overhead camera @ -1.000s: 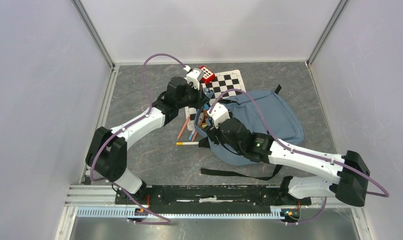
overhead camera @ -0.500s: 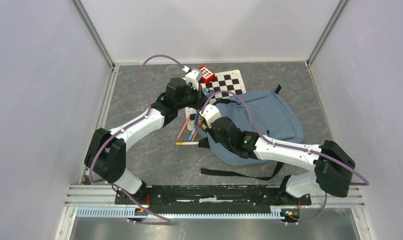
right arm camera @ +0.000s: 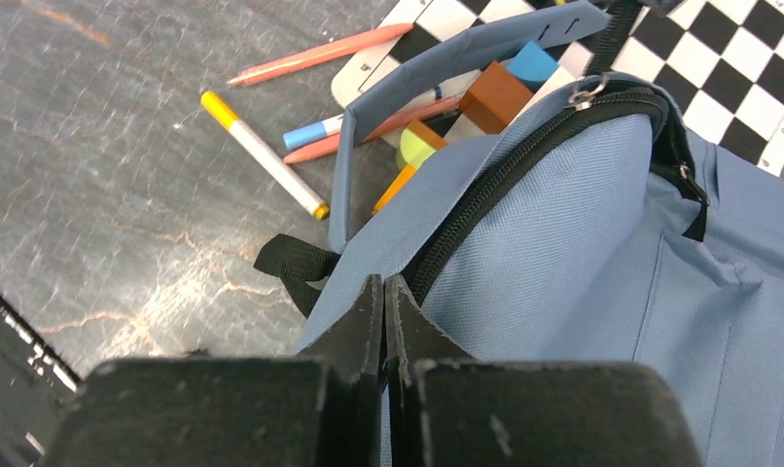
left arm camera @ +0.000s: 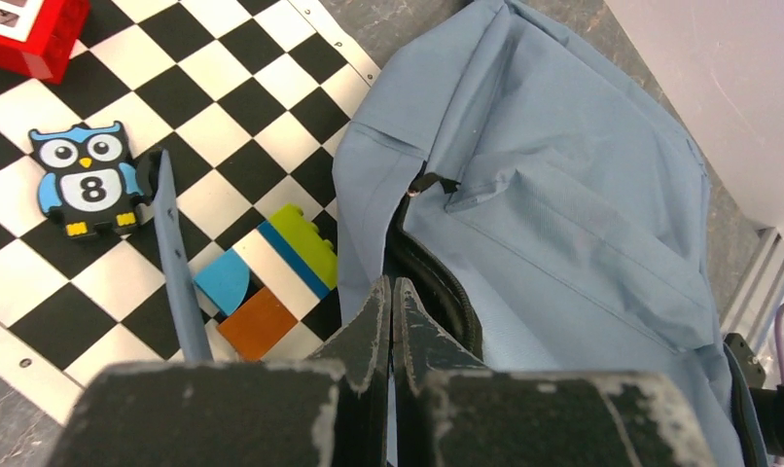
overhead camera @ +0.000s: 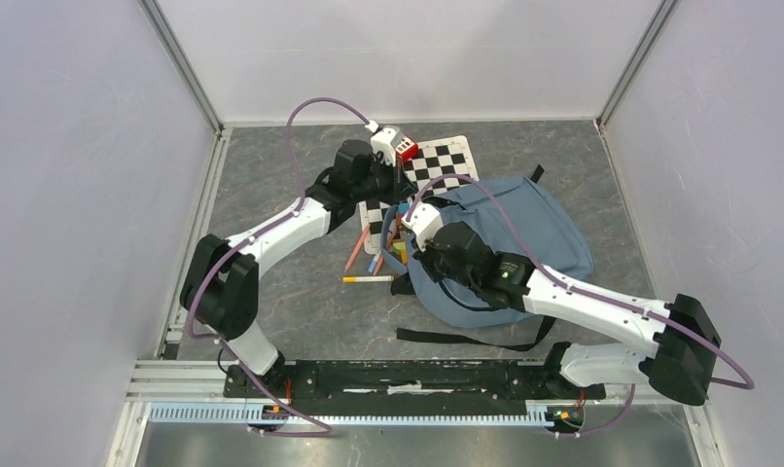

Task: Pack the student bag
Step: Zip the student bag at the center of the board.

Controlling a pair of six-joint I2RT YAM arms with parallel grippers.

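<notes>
Count by kind:
- one large blue-grey fabric backpack (overhead camera: 524,229), right
- one black-and-white checkered mat (overhead camera: 451,161), far
- one red plastic box (left arm camera: 28,34)
- one blue owl tile (left arm camera: 87,180) numbered 8
- two salmon pencils (right arm camera: 320,53)
- two capped markers (right arm camera: 267,156), near left
- at least three small coloured blocks (left arm camera: 257,324)

checkered mat (left arm camera: 218,131), blue owl figure (left arm camera: 89,180) and red block (left arm camera: 28,34) on it, white marker (right arm camera: 267,156), orange pencil (right arm camera: 320,53)

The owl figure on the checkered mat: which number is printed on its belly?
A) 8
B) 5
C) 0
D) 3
A: in the left wrist view the owl, lying on the checkered mat beside the student bag, shows a black 8 on its white belly.
</notes>
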